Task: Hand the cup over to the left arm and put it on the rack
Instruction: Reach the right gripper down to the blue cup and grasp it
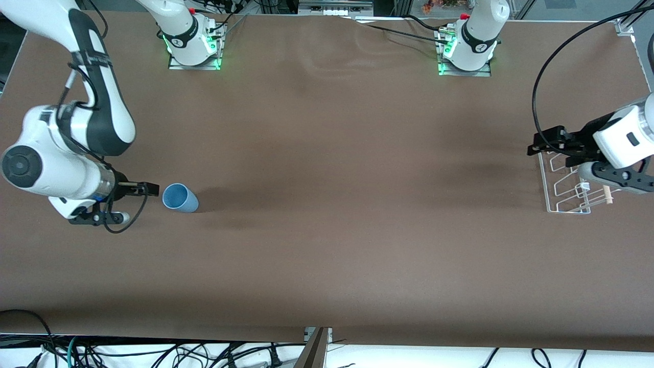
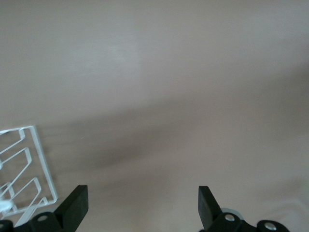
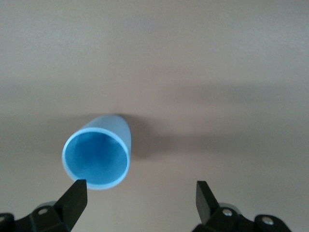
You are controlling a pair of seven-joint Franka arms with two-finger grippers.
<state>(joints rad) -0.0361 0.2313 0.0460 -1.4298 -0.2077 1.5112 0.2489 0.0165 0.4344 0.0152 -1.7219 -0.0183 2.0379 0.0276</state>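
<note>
The light-blue cup [image 1: 180, 198] stands upright, mouth up, on the brown table near the right arm's end. It also shows in the right wrist view [image 3: 99, 153]. My right gripper [image 1: 152, 190] [image 3: 140, 191] is open and empty, well above the table near the cup; in its wrist view one fingertip [image 3: 76, 192] shows just outside the rim, and the cup is not between the fingers. The white wire rack [image 1: 562, 189] [image 2: 24, 164] with its wooden dowel [image 1: 607, 194] stands at the left arm's end. My left gripper [image 1: 537, 146] [image 2: 142, 195] is open and empty, over the rack's edge.
The brown table [image 1: 327, 168] stretches wide between the cup and the rack. Both arm bases [image 1: 194, 46] [image 1: 467, 51] stand along the edge farthest from the front camera. Cables hang below the table's near edge.
</note>
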